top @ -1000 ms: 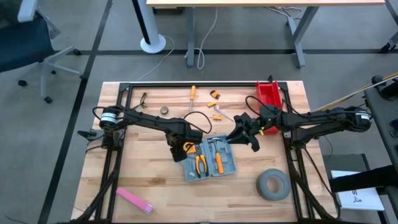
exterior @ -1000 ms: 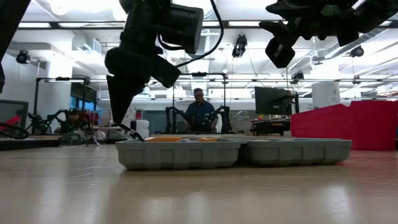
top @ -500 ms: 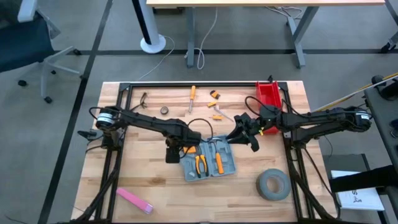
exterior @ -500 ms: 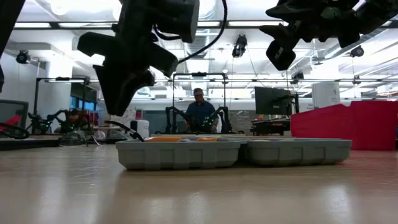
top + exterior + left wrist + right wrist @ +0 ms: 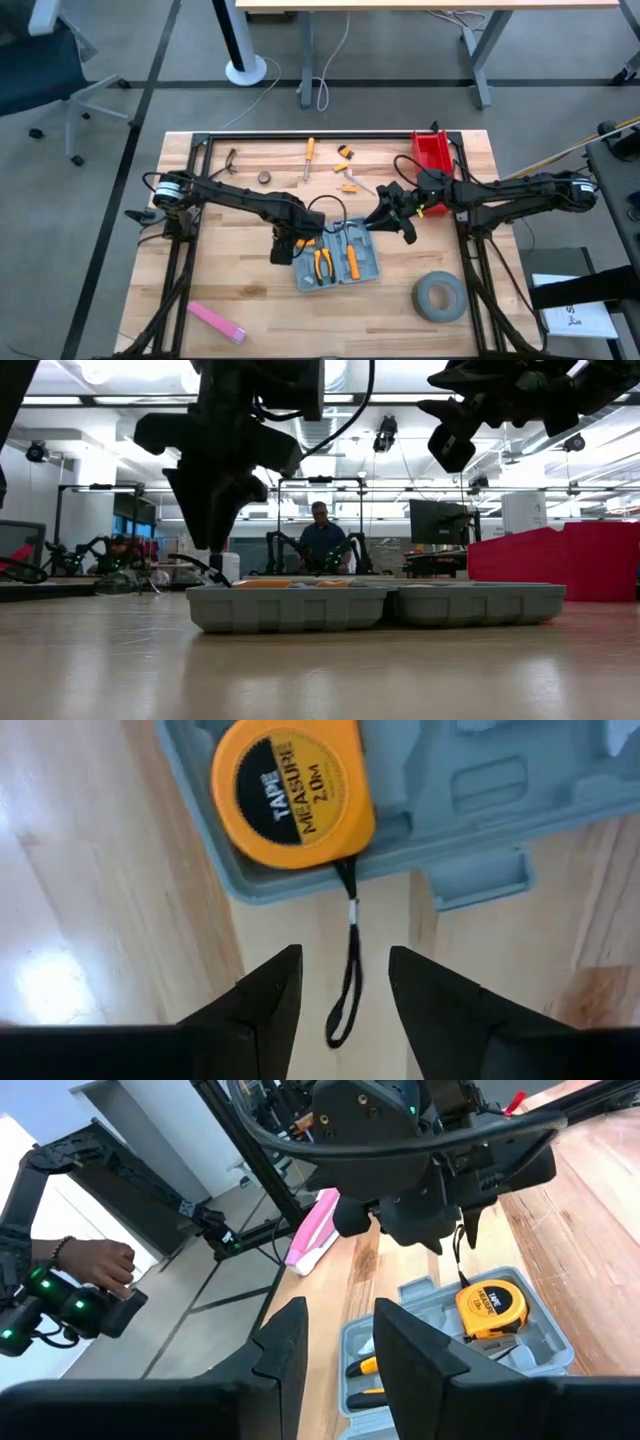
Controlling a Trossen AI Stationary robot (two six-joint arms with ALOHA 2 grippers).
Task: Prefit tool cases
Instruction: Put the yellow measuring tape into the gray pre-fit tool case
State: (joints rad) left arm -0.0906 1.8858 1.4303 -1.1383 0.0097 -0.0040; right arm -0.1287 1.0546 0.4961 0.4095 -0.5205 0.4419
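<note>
The blue-grey tool case (image 5: pixel 340 262) lies open on the wooden table, both halves flat (image 5: pixel 370 605). An orange tape measure (image 5: pixel 293 792) sits in a recess at its left end. Its black strap (image 5: pixel 350 935) sticks out from the case into the air above the wood. Orange-handled pliers (image 5: pixel 322 265) and other tools fill further recesses. My left gripper (image 5: pixel 345 985) hangs open above the table just left of the case, pointing down, its fingers on either side of the strap's loop. My right gripper (image 5: pixel 340 1345) hovers open and about level beyond the case's right half (image 5: pixel 385 215), aimed at the case.
A red bin (image 5: pixel 432 152) stands at the far right and a grey tape roll (image 5: pixel 439 297) at the near right. A pink object (image 5: pixel 216 322) lies near the front left. A screwdriver (image 5: pixel 309 158) and small parts lie along the far side. People show beyond the table (image 5: pixel 320 540).
My left gripper has rolled about its downward-pointing axis while staying over the case's left end. The case and the tape measure have kept their places. My right gripper has kept still.
</note>
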